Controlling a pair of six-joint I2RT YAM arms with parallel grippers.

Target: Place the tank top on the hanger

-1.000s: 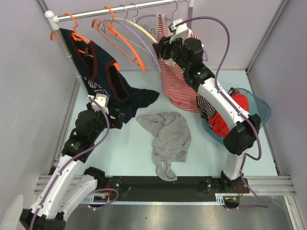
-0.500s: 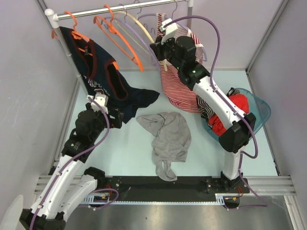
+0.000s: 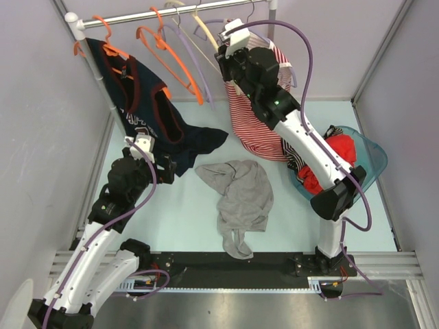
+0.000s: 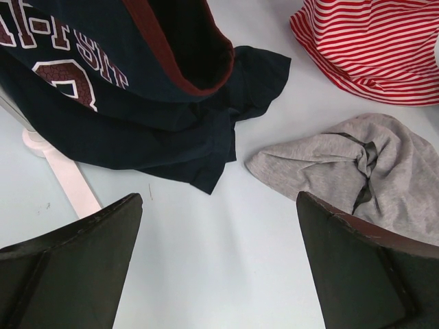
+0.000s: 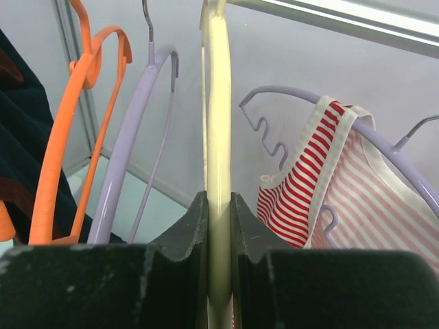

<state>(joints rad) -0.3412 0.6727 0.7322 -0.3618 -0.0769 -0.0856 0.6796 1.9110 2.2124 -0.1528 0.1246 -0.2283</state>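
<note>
The right gripper (image 5: 218, 205) is clamped on the arm of the cream hanger (image 5: 218, 116) hanging from the rail (image 5: 329, 17) above it, while the left gripper (image 4: 216, 205) hovers with jaws spread wide, the grey tank top (image 4: 329, 168) crumpled on the table (image 4: 206, 288) just ahead to its right.

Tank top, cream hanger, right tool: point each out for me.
tank top (image 3: 240, 195), top external view, middle of the crumpled grey fabric.
hanger (image 5: 219, 130), right wrist view, cream arm above the fingers.
right tool (image 5: 218, 202), right wrist view, between its fingertips, shut on the hanger.
</note>
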